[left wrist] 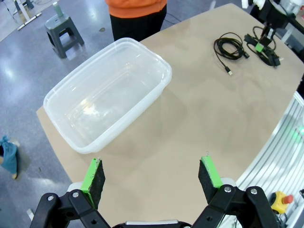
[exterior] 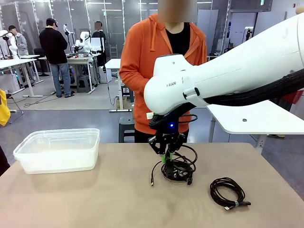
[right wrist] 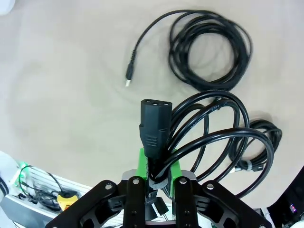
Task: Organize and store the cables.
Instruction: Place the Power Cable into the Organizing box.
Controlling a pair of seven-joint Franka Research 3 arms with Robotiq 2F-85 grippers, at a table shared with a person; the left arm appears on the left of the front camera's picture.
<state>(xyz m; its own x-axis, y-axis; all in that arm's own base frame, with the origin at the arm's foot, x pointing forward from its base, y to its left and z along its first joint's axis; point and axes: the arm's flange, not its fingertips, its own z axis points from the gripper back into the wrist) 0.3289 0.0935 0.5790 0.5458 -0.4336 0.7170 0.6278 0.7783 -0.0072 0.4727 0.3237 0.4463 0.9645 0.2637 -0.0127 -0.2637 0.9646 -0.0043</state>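
My right gripper (exterior: 166, 158) (right wrist: 156, 162) is shut on a black power cable (right wrist: 153, 124). It grips just behind the block connector, and the cable's loops (exterior: 189, 153) hang beside it above the table. Under it lies a second coiled cable (exterior: 177, 172) (right wrist: 209, 50) with a small plug on a loose tail. A third coil (exterior: 228, 192) (right wrist: 259, 147) rests to the right. My left gripper (left wrist: 152, 171) hovers open and empty over the table's left part, near the clear plastic bin (left wrist: 57, 102) (exterior: 57, 164).
A person in an orange hoodie (exterior: 142, 61) stands at the far edge, behind the right arm (exterior: 228, 80). The left wrist view shows the right gripper (left wrist: 259, 45) far off with a coil (left wrist: 230, 47) beside it. Bare tabletop (exterior: 95, 199) lies between the bin and the cables.
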